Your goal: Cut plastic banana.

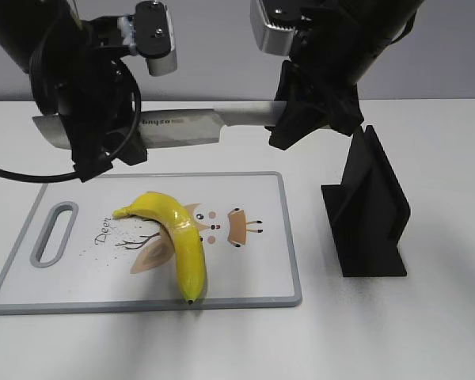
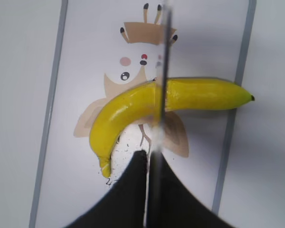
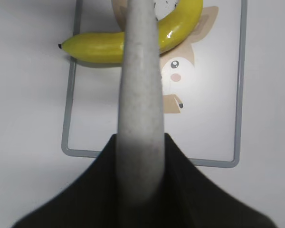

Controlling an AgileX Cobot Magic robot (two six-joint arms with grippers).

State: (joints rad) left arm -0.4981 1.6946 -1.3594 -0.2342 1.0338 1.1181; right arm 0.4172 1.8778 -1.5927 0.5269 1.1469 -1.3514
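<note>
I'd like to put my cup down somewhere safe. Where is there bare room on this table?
The bare table in front of the cutting board is free, and the patch right of the black stand. The board's middle is crowded: the banana lies there, under the knife held by the left hand and right hand.

Your left tool (image 1: 103,146) and your right tool (image 1: 305,119) both hang high above the worktop (image 1: 427,332), each one closed, arms bent downward from above.

Knife (image 1: 182,128) level between both claws (blade left, handle right) above banana (image 1: 176,233) on board (image 1: 257,261)
</note>
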